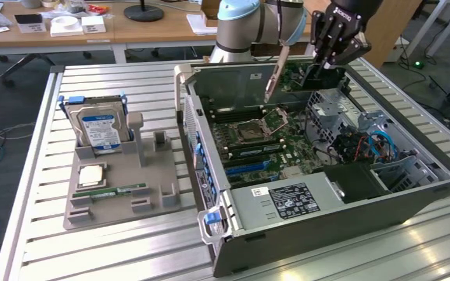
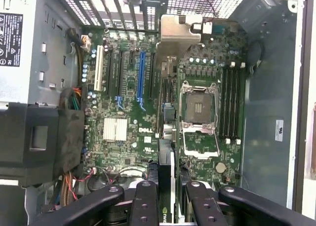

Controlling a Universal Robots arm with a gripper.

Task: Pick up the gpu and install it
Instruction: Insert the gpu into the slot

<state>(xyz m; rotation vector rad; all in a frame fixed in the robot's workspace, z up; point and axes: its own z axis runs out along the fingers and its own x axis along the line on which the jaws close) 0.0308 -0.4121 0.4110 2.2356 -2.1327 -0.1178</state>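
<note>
My gripper [image 1: 328, 55] hangs over the far end of the open computer case [image 1: 412, 196], shut on the gpu [image 1: 295, 79]. The card hangs upright below the fingers, its silver end bracket [image 1: 276, 70] toward the exterior view's left, just above the motherboard [image 1: 268, 143]. In the wrist view the gpu [image 2: 167, 132] shows edge-on between my black fingers [image 2: 145, 204], running out to its silver bracket [image 2: 180, 31] near the case's rear slot openings. It lies beside the long blue slot [image 2: 140, 78], between that slot and the CPU socket [image 2: 200, 107].
A grey parts holder [image 1: 159, 196] on the slatted table at the exterior view's left carries a silver hard drive [image 1: 100, 126], a CPU [image 1: 92, 174] and a green RAM stick [image 1: 115, 190]. Inside the case sit the power supply [image 1: 287, 199], drive cage [image 1: 330, 108] and loose cables [image 1: 362, 146].
</note>
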